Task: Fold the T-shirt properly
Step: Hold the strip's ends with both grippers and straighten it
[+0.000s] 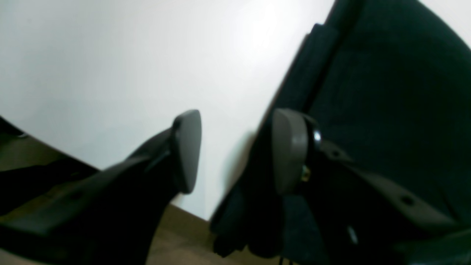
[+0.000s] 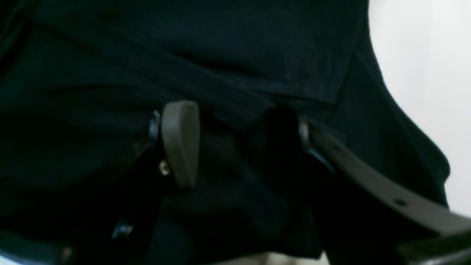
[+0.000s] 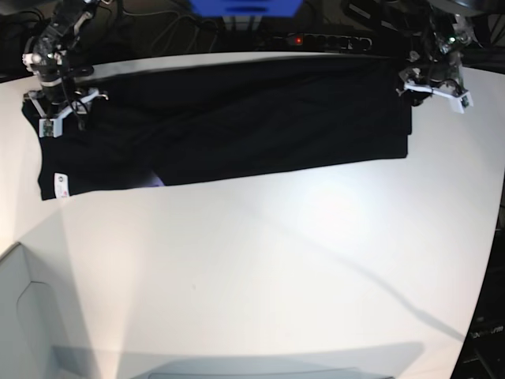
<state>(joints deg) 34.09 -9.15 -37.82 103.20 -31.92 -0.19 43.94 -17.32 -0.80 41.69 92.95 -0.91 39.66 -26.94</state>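
Note:
The black T-shirt [image 3: 237, 126] lies as a long band across the far part of the white table [image 3: 276, 260], its small white label [image 3: 59, 185] at the near left corner. My left gripper [image 1: 237, 151] stands open at the shirt's right end [image 1: 386, 110]. One pad [image 1: 290, 151] rests against the cloth edge, and bare table shows in the gap. In the base view it sits at the far right [image 3: 430, 85]. My right gripper [image 2: 243, 143] is open over the shirt's left end [image 2: 184, 55], with dark cloth between the pads and its right finger partly hidden; in the base view it is at the far left [image 3: 57, 103].
A power strip [image 3: 331, 39], cables and a blue object [image 3: 245, 6] sit behind the table's far edge. The table's edge curves down the right side [image 3: 493, 237]. In the left wrist view, the table edge and brown floor [image 1: 184, 239] show close below the fingers.

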